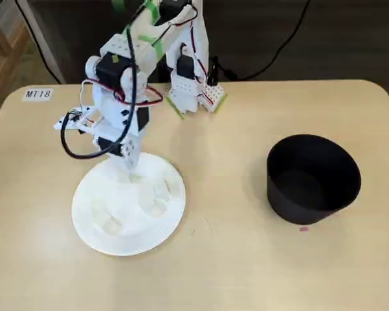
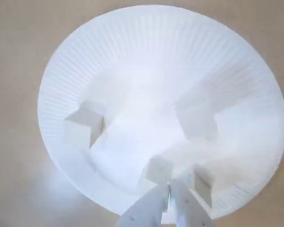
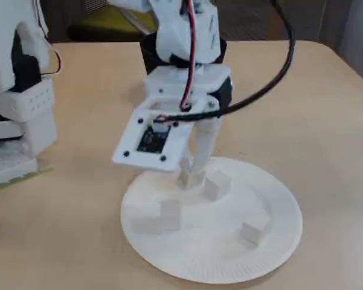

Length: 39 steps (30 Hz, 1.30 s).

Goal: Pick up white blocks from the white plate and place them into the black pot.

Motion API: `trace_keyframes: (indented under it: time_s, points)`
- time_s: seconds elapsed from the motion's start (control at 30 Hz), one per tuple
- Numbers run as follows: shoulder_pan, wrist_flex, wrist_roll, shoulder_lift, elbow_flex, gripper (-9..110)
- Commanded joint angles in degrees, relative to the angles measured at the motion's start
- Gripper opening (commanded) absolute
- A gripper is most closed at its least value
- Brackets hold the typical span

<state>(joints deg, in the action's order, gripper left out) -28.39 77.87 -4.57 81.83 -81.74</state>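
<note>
The white plate (image 1: 90, 233) (image 2: 61, 71) (image 3: 278, 241) lies on the left of the table in a fixed view. Several white blocks rest on it: one at the left (image 2: 82, 127), one at the right (image 2: 196, 120), and two near the fingertips (image 2: 158, 170) (image 2: 203, 182). My gripper (image 1: 133, 173) (image 2: 169, 188) (image 3: 193, 174) points down over the plate's back part. Its fingers are together with nothing between them, and the tips sit between the two nearest blocks (image 3: 216, 184). The black pot (image 1: 314, 178) stands apart at the right, and the arm partly hides the pot (image 3: 148, 57).
The arm's base (image 1: 194, 91) (image 3: 18, 121) stands at the table's back edge in a fixed view. A black cable (image 3: 278, 66) loops from the wrist. A label "MT18" (image 1: 37, 94) is stuck near the back left corner.
</note>
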Motion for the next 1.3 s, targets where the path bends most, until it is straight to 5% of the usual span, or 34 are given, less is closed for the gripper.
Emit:
trace_keyframes:
  time_s: [0.0, 0.2, 0.6, 0.8, 0.97, 1.27]
  points:
    - [-0.26, -0.88, 0.18, -3.34, 6.24, 7]
    - [-0.53, -0.35, 2.02, -10.2, 11.69, 31]
    - [-0.88, 0.26, 3.87, -21.45, 22.76, 37]
    - [-0.7, 7.29, 3.78, -33.84, 40.08, 29]
    - [-0.62, 7.29, 6.94, -39.2, 47.55, -2]
    - [1.32, 14.15, 5.19, -42.8, 67.85, -2]
